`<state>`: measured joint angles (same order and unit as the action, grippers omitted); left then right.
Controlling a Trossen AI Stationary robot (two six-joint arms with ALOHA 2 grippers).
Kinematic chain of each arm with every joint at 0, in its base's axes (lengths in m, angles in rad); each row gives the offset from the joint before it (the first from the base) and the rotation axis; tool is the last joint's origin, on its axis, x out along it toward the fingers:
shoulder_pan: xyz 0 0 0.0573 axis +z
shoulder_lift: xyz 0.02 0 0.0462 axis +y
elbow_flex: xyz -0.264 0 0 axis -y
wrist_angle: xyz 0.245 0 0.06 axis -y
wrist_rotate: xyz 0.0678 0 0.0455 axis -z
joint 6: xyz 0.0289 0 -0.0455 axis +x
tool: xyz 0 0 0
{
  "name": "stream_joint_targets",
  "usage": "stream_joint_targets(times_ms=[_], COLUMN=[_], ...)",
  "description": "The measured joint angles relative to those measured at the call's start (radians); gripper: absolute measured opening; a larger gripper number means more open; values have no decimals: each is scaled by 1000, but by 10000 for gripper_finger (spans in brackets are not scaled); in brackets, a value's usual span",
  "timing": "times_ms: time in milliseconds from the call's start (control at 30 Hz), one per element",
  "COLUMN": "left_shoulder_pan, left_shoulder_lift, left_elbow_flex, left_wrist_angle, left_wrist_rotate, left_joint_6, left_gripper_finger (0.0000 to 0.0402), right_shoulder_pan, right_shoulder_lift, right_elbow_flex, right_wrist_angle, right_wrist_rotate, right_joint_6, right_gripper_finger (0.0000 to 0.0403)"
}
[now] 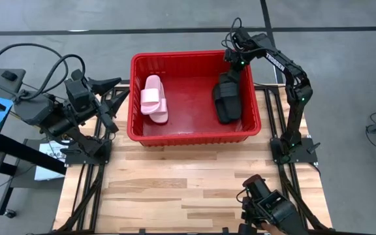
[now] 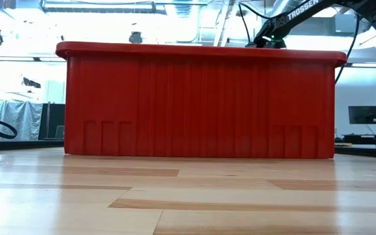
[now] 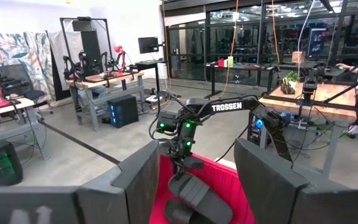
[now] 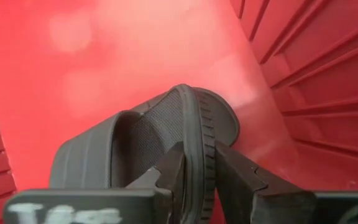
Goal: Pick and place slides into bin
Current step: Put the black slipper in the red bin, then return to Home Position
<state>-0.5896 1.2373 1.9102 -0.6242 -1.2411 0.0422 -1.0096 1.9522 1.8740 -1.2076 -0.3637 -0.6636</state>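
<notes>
Pale plank table (image 1: pixel 194 189) carried red bin (image 1: pixel 194 136); workshop benches behind. "TROSSEN" lettered on arm. Right gripper (image 4: pixel 199 167) straddled black slide (image 1: pixel 228 98) edge inside bin, fingers narrowly parted. Pink slide (image 1: pixel 154 98) in bin. Left gripper (image 3: pixel 194 180) gaped wide beside bin.

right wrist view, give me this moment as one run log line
right gripper: jaws astride black slide sandal's edge, inside red plastic bin | pale pink slide sandal: in bin | left gripper: open, waiting beside bin
</notes>
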Motion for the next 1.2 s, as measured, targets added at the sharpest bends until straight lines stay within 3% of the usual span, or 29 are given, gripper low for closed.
stream_joint_targets(times_ms=[267, 767, 1200], left_shoulder_pan=[0, 0, 0], left_shoulder_lift=[0, 0, 0], left_elbow_flex=[0, 0, 0], left_wrist_angle=[-18, -16, -17], left_wrist_rotate=[0, 0, 0], left_joint_6=[0, 0, -1], left_gripper_finger=[199, 199, 199], right_shoulder_pan=[0, 0, 0], right_shoulder_lift=[0, 0, -2], right_elbow_flex=[0, 0, 0], right_wrist_angle=[0, 14, 41], right_wrist_rotate=[0, 10, 30], right_joint_6=[0, 18, 28], right_gripper_finger=[89, 222, 229])
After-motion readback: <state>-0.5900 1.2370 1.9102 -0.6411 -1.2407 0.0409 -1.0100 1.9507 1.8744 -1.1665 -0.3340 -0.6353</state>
